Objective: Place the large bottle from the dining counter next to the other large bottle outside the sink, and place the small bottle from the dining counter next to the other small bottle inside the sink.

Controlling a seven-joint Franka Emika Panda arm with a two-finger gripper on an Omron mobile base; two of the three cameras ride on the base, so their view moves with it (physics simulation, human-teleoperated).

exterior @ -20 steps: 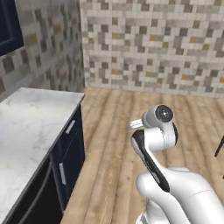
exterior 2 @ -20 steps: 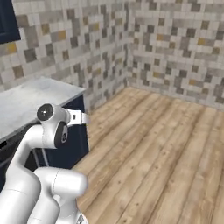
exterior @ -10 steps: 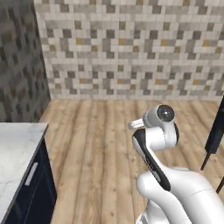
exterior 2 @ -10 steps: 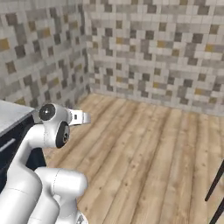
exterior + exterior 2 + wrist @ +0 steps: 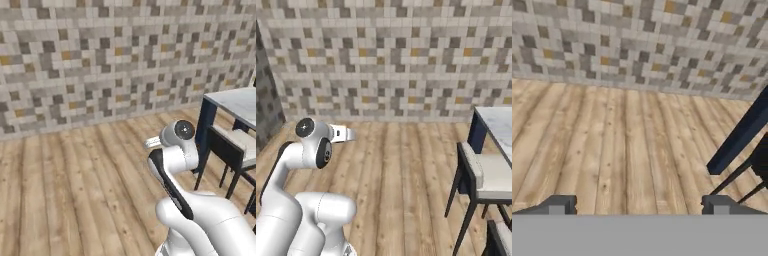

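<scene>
Gripper (image 5: 639,206) open and empty, its 2 dark fingertips (image 5: 558,205) spread wide at the bottom of the hand view, nothing between them, aimed at bare wood plank floor (image 5: 612,150) with the mosaic tile wall (image 5: 637,45) behind. Arm (image 5: 175,165) folded over the base, rising from lower right in the left base view and from lower left in the right base view, white hand end poking forward at about elbow height, well clear of any furniture. Dining counter (image 5: 235,102) sits at the right edge of the left base view, white marble top with a navy blue corner post below; same counter (image 5: 498,130) at the right edge of the right base view, and its navy edge shows as a slanted dark bar at right in the hand view. Chair (image 5: 478,177) with pale seat and thin dark legs stands just beside the counter, between it and open floor. Visible stretch of counter top carries no bottles. Counter well apart from the gripper.
</scene>
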